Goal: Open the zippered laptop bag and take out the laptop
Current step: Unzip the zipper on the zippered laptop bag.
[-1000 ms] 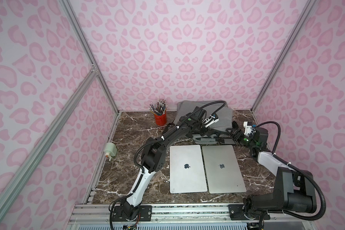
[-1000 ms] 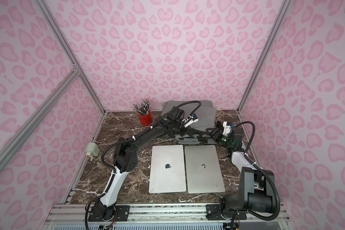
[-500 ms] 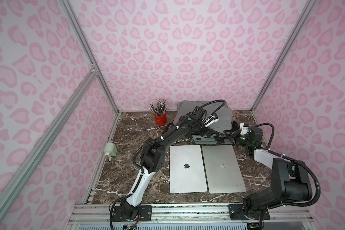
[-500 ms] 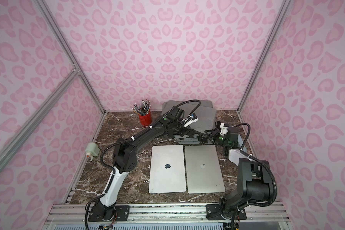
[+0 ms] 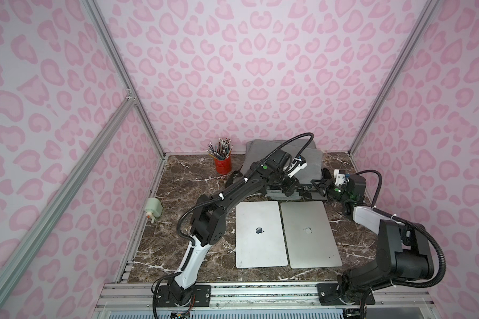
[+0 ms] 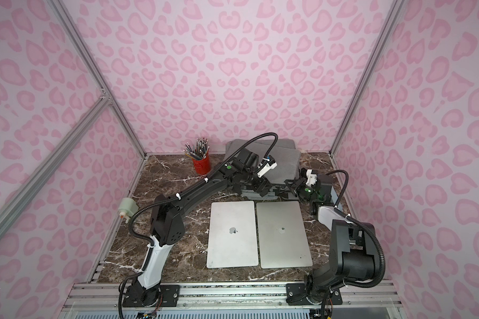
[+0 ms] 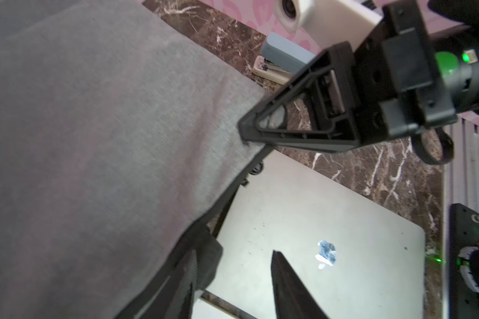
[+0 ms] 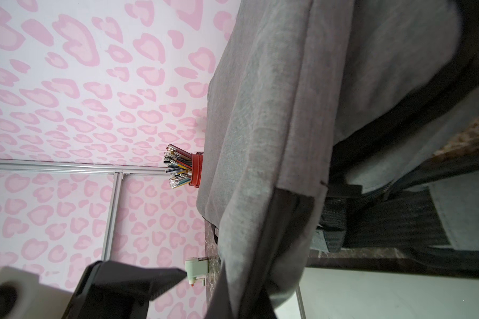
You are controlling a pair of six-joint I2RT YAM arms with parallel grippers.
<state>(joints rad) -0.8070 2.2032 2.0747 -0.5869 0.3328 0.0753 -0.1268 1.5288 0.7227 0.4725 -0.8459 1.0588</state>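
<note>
Now pinched on the bag's (image 7: 100, 143) corner, right tool (image 7: 245, 132); left tool (image 7: 241, 281) spread.

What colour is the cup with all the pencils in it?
Red. The pencil cup shows best in a top view, by the back wall.

Red pencil cup (image 5: 223, 164), pale green sharpener (image 5: 153, 209), stapler (image 7: 282, 59) on marble.

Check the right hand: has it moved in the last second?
Yes. In a top view the right hand has shifted left, away from the right wall, along the grey bag above the right laptop.
</note>
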